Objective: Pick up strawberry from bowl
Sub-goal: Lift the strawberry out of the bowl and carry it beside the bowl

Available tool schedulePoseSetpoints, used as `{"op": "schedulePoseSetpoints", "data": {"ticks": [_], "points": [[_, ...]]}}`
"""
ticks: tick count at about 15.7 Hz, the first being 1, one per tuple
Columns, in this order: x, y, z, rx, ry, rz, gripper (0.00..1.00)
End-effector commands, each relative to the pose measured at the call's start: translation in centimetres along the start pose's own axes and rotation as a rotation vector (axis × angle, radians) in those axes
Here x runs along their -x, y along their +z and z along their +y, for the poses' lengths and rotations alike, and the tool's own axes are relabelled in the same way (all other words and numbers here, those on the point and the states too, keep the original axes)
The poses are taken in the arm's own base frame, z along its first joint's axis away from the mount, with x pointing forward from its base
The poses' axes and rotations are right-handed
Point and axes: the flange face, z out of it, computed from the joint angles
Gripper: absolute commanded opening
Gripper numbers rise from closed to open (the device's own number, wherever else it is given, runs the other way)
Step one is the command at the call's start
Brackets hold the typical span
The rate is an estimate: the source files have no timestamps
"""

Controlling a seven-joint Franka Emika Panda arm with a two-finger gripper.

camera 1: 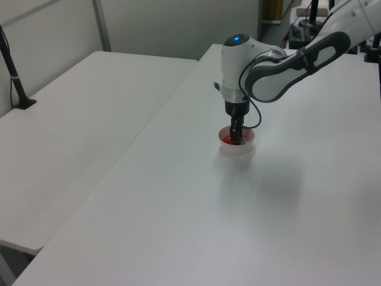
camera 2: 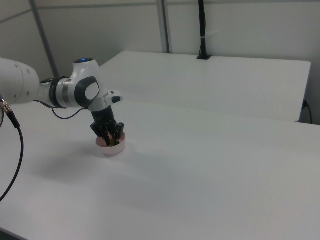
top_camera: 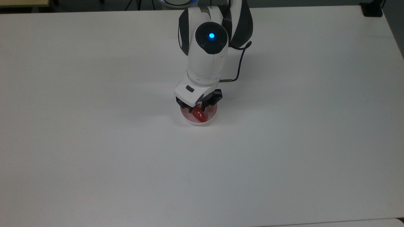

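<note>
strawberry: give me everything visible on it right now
The strawberry is small, glossy and red, tapering to a tip that points toward the top view's lower right. It lies inside the pale pink bowl. Its upper end sits under the hand, whose dark fingers come down on either side of it. Whether they already pinch it cannot be told. Its green stem cap shows between the fingers.

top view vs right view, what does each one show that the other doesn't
The top view looks down into the bowl, so the red strawberry is plain to see lying inside, just below the hand, along with the blue light on the arm. The right view takes the scene from the side: the hand reaches down to the bowl's rim, a second table stands behind, and a black post rises from it. Both show the white arm over the pink bowl on the white table.
</note>
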Motion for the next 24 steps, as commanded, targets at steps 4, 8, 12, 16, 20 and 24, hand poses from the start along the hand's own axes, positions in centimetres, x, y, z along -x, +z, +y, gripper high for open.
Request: {"op": "schedulePoseSetpoints", "data": {"ticks": [4,8,12,16,20,24], "points": [[-0.3,-4.0,0.2,-0.013,0.003,0.079,0.40],[-0.9,-6.8,2.0,-0.044,0.046,0.128,0.40],[-0.7,-6.9,6.2,-0.020,0.093,0.133,0.41],[0.5,-2.9,15.8,0.005,0.114,0.083,0.41],[1.8,-0.1,21.3,0.021,0.105,0.062,0.47],[2.5,2.4,22.8,0.027,0.118,0.023,0.80]]}}
